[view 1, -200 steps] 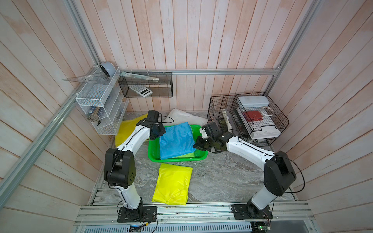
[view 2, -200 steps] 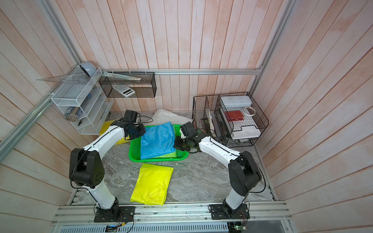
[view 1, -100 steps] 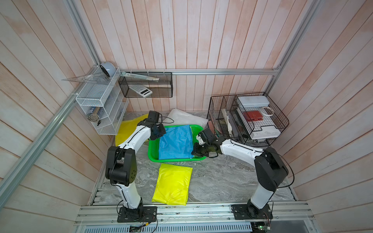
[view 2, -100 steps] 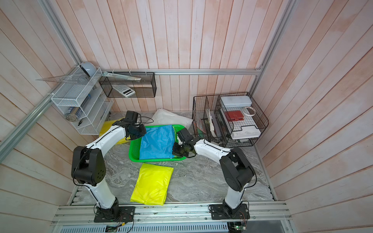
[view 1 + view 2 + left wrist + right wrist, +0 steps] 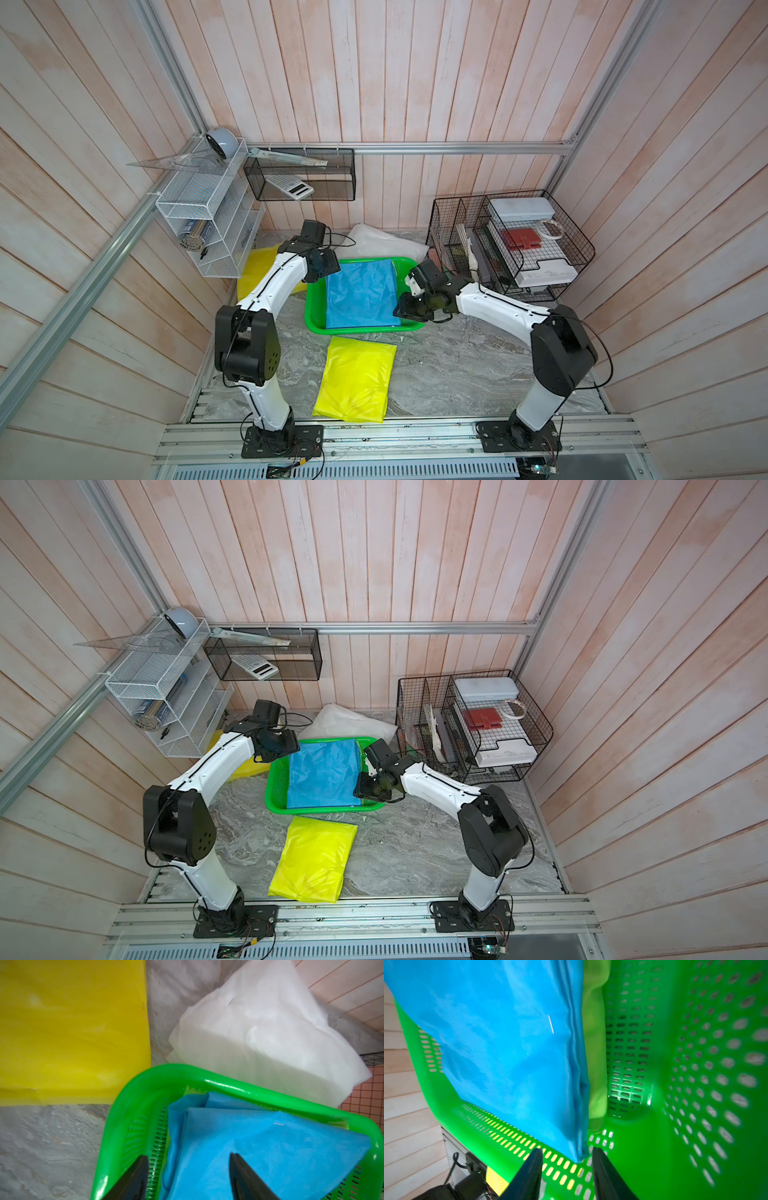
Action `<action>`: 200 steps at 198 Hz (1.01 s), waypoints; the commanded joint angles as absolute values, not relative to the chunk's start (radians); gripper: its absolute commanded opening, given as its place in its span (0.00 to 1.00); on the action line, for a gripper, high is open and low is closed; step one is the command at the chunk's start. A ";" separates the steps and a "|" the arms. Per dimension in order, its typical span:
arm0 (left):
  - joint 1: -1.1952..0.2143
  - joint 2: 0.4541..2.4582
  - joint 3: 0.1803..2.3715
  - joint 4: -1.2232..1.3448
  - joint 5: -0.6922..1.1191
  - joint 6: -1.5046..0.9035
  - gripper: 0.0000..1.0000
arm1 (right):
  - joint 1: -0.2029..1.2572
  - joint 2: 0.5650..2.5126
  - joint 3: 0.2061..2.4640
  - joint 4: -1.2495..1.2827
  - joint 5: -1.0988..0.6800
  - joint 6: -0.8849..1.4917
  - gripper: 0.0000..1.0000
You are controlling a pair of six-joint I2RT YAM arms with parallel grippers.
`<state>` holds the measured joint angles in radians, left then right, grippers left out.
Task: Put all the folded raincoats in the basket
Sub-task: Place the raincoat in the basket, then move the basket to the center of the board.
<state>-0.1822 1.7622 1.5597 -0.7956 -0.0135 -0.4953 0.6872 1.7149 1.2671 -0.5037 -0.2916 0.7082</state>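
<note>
The folded blue raincoat point(image 5: 359, 293) lies flat inside the basket point(image 5: 314, 309). It is a thin, faintly crinkled rectangle of plastic sheet and covers most of the base. The basket is glossy bright green plastic, rectangular with rounded corners, a rolled rim and slotted lattice walls.

The left jaws stand open just above one back corner of the raincoat and grip nothing. The right jaws are also apart at the opposite front corner. The tip of the raincoat's layered edge point(image 5: 579, 1155) lies between them, not pinched. Beside it a pale yellow-green fold point(image 5: 596, 1043) peeks out from under the blue.

Beyond the left jaws, outside the rim, a smooth yellow sheet point(image 5: 72, 1032) and a puffy translucent white bundle point(image 5: 259, 1043) rest on the grey marbled tabletop point(image 5: 457, 365). Another yellow folded raincoat point(image 5: 357, 378) lies flat outside the basket, apart from the right jaws.
</note>
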 commanded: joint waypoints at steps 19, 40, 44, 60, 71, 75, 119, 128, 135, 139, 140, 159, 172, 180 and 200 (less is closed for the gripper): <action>-0.166 1.547 1.595 -0.907 -0.085 -0.495 0.80 | 0.630 1.584 1.294 -0.552 -0.274 0.663 0.52; -0.166 1.396 1.469 -0.946 0.032 -0.564 0.80 | 0.615 1.496 1.271 -0.587 -0.325 0.635 0.53; -0.166 1.357 1.427 -0.937 0.066 -0.582 0.80 | 0.616 1.472 1.256 -0.589 -0.333 0.626 0.53; -0.167 1.195 1.208 -0.846 0.234 -0.625 0.80 | 0.620 1.372 1.163 -0.578 -0.364 0.614 0.53; -0.167 1.114 1.096 -0.817 0.314 -0.630 0.80 | 0.625 1.302 1.090 -0.564 -0.383 0.616 0.53; -0.167 1.091 1.069 -0.821 0.317 -0.633 0.79 | 0.629 1.277 1.060 -0.560 -0.385 0.619 0.53; -0.175 0.913 0.861 -0.853 0.367 -0.706 0.75 | 0.724 1.073 0.772 -0.444 -0.366 0.732 0.55; -0.175 0.881 0.822 -0.844 0.364 -0.722 0.73 | 0.745 1.062 0.727 -0.400 -0.360 0.755 0.55; -0.175 0.863 0.794 -0.838 0.363 -0.738 0.71 | 0.759 1.067 0.705 -0.372 -0.354 0.771 0.54; -0.175 0.857 0.780 -0.833 0.367 -0.747 0.70 | 0.765 1.073 0.694 -0.355 -0.350 0.778 0.54; -0.175 0.856 0.774 -0.831 0.368 -0.749 0.70 | 0.767 1.077 0.692 -0.350 -0.349 0.781 0.54; -0.177 0.861 0.705 -0.779 0.407 -0.794 0.58 | 0.805 1.154 0.691 -0.295 -0.332 0.796 0.51; -0.184 0.879 0.679 -0.739 0.406 -0.806 0.51 | 0.828 1.223 0.714 -0.275 -0.302 0.796 0.50; -0.186 0.895 0.671 -0.714 0.403 -0.805 0.49 | 0.837 1.264 0.723 -0.250 -0.293 0.796 0.50; -0.187 0.961 0.670 -0.662 0.412 -0.791 0.47 | 0.837 1.357 0.759 -0.208 -0.275 0.788 0.50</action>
<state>-0.1825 0.9123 0.6769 -0.7723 0.3847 -0.7818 0.8310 1.2785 0.7052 -0.3035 -0.3271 0.7815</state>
